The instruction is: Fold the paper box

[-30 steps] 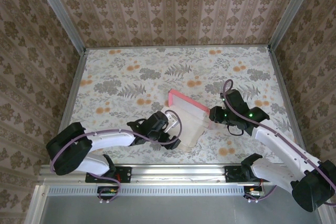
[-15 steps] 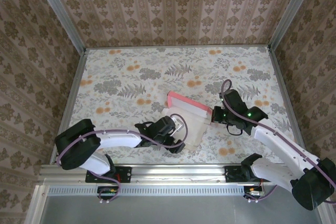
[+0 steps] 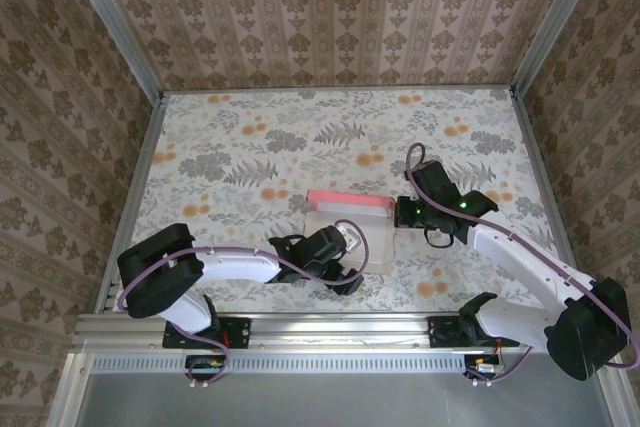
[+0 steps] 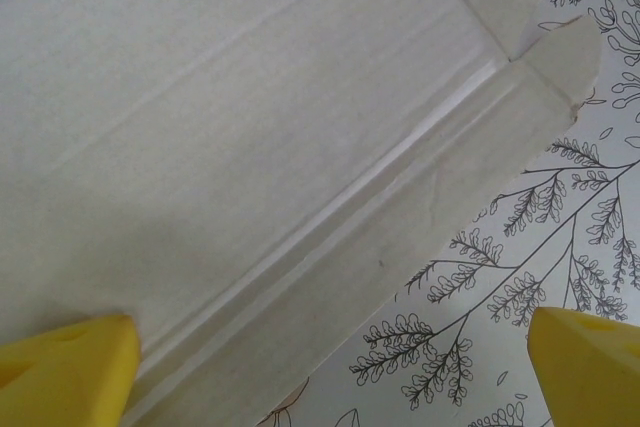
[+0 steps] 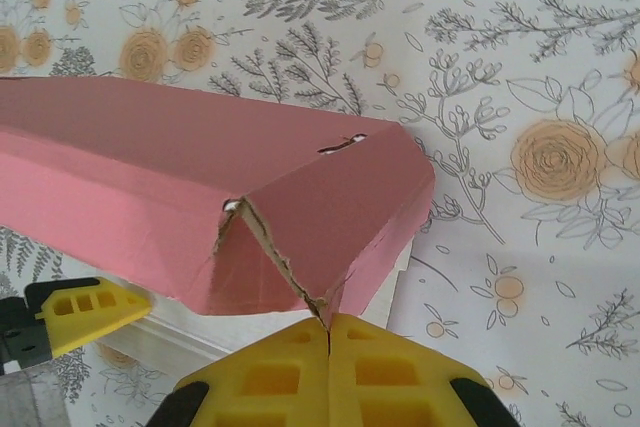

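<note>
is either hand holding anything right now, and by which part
The right hand pinches the paper box at the corner of its raised pink flap. The left hand is open over the pale inner face, gripping nothing.

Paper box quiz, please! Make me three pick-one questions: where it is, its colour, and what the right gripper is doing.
1. Where is the paper box? A far left corner; B near middle of the table; C against the wall.
2. Its outer face is: A blue; B pink; C green.
3. The right gripper is: A wide open; B holding nothing; C shut on the paper box.
Answers: B, it sits centred, nearer the front edge; B, the raised flap is pink; C, yellow fingers meet on the flap's edge.
</note>
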`<action>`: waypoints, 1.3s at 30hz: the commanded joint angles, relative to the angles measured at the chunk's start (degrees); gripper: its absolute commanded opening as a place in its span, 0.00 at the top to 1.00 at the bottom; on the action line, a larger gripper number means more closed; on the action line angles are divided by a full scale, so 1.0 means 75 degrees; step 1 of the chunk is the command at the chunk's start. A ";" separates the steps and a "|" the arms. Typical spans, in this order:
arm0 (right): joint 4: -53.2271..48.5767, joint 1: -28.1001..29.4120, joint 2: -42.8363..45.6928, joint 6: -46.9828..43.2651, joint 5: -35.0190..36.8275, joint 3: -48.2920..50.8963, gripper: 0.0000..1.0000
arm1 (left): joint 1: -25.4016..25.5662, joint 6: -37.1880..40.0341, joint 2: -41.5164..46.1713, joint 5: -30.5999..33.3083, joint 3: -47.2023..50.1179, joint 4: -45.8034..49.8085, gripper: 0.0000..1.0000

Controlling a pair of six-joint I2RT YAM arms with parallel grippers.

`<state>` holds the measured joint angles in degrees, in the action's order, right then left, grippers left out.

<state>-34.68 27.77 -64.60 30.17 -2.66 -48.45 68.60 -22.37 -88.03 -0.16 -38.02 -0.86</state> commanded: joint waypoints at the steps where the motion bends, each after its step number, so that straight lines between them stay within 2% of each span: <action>1: -0.0047 -0.0116 -0.0188 -0.0325 -0.0583 -0.0460 1.00 | 0.0088 -0.0152 -0.0088 -0.0097 -0.0121 0.0277 0.00; 10: -0.0340 -0.0175 -0.1063 -0.0764 -0.1093 -0.1128 1.00 | 0.0085 -0.0326 -0.0255 -0.0142 -0.0122 0.0144 0.00; 23: -0.1540 -0.0604 -0.1969 -0.1883 -0.0965 -0.2597 1.00 | 0.0217 -0.0267 -0.0705 -0.0078 -0.0214 0.0331 0.00; 29: -0.2287 -0.0841 -0.2815 -0.2405 -0.1114 -0.3480 1.00 | 0.0229 -0.0200 -0.0765 -0.0039 -0.0286 0.0510 0.00; 39: -0.2476 -0.0948 -0.3208 -0.2401 -0.1814 -0.3832 1.00 | 0.0229 -0.0090 -0.0852 -0.0028 -0.0415 0.0582 0.00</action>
<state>-50.61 20.82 -87.53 13.32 -13.19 -75.09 69.71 -23.11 -91.79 1.78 -41.12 -1.34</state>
